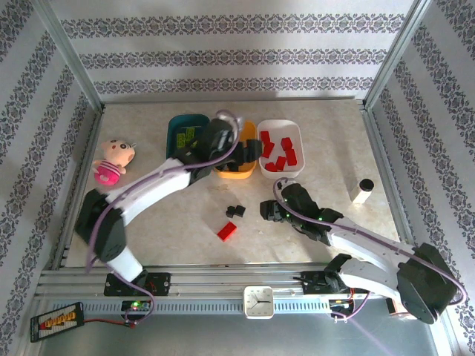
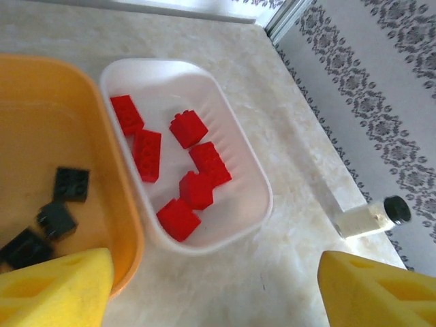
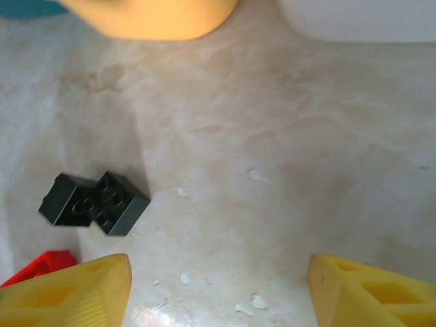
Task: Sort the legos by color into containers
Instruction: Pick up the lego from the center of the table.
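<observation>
- Your right claw (image 3: 218,272) is released, with nothing between its pads. Your left claw (image 2: 214,276) hangs spread and empty at the edge of the orange tub (image 2: 133,225).
- Two black legos (image 3: 94,203) sit touching on the tabletop (image 3: 272,150), ahead and to the left of the right claw, which is the nearer arm.
- Their joint long axis runs roughly along your closing line, so shift left and probably turn the wrist.
- A red lego (image 3: 41,262) lies just beside them.

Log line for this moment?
left gripper open over orange plastic tub; right gripper open near black studded bricks; red studded bricks in white plastic tub
</observation>
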### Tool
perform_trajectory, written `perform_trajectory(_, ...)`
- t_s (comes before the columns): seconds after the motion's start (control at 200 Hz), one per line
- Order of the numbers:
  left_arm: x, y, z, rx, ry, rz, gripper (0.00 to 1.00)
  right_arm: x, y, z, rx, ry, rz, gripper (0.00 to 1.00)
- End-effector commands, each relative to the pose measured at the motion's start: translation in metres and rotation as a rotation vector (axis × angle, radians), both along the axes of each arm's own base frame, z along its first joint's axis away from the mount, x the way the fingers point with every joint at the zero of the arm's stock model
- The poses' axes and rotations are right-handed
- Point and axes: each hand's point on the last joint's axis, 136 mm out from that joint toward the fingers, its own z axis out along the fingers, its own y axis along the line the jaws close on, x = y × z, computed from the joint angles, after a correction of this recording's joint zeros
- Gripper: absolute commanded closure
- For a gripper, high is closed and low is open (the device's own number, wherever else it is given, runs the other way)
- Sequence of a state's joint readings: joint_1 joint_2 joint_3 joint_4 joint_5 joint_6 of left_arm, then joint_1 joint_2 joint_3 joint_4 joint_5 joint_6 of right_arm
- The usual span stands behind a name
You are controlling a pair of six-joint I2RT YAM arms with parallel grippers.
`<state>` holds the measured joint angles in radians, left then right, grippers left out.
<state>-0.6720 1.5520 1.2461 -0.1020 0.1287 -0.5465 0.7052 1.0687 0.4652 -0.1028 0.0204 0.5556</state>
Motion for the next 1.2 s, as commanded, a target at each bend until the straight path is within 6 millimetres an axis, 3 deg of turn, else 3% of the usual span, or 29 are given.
perform_trajectory(0.0, -0.023, 0.042, -0.014, -0.035, -0.021, 0.105, 0.16, -0.004, 0.033, 0.016, 0.043, -0.023, 0.104, 0.31)
perform_trajectory(0.2, -0.091, 0.113, -0.049, -0.013, 0.004, 0.199, 0.02, -0.023, 0.069, -0.003, -0.006, 0.002, 0.169, 0.31)
perform_trajectory(0.395, -0.134, 0.149, -0.077, 0.034, 0.066, 0.223, 0.00, -0.013, 0.087, -0.009, -0.165, -0.010, 0.308, 0.30)
perform_trajectory(0.49, -0.147, 0.167, -0.079, 0.050, 0.064, 0.257, 0.00, -0.008, 0.097, -0.009, -0.244, -0.016, 0.390, 0.29)
perform_trajectory(0.77, -0.167, 0.193, -0.078, 0.029, 0.045, 0.313, 0.00, 0.004, 0.122, -0.031, -0.412, 0.057, 0.537, 0.33)
perform_trajectory(1.194, -0.169, 0.197, -0.083, 0.060, 0.060, 0.320, 0.00, 0.010, 0.132, -0.052, -0.534, 0.077, 0.588, 0.49)
